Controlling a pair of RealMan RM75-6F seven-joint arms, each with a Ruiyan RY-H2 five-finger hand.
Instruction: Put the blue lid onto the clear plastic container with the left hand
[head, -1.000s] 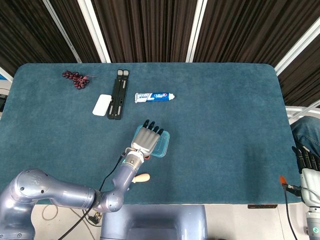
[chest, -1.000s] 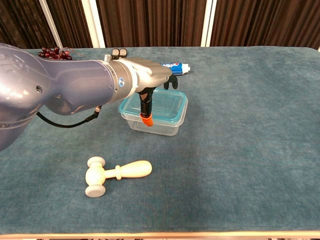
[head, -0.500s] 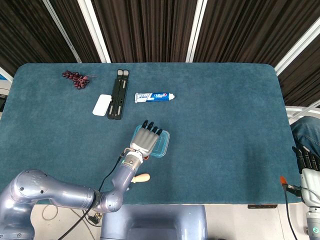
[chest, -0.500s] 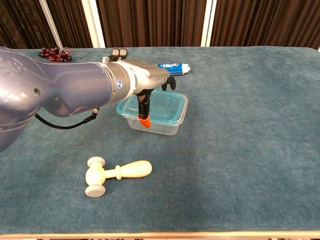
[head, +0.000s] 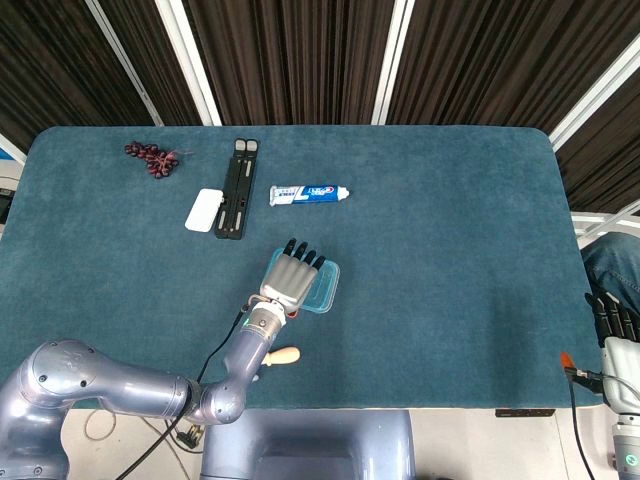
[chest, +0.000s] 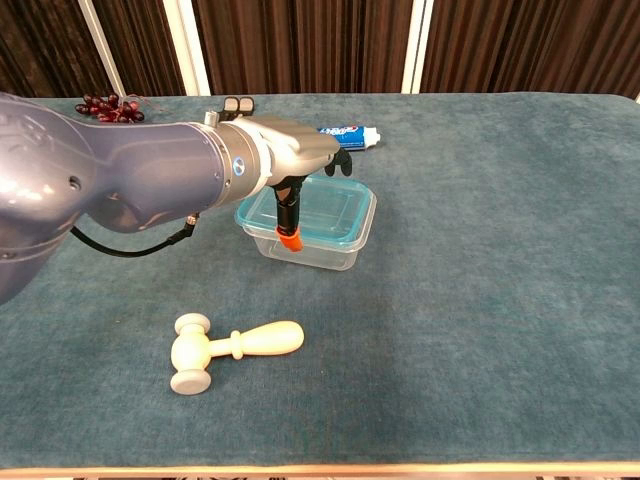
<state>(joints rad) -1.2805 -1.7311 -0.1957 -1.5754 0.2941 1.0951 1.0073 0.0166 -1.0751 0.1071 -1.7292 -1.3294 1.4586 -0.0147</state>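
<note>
The left hand (head: 291, 279) lies flat over the blue lid (chest: 331, 211), its fingers apart and stretched out, holding nothing. The lid sits on the clear container (chest: 320, 250) in the middle of the table (head: 450, 230). The right hand (head: 618, 335) is at the table's edge; I cannot tell its state.

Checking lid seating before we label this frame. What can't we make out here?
- Head view: the left robot hand covers most of the blue lid, so its near-left edge is hidden.
- Chest view: the hand's palm side faces down, so contact with the lid can't be judged; whether it sits flush on the clear plastic container is unclear.
- Head view: right robot hand is partly cut off; finger state unreadable.
</note>
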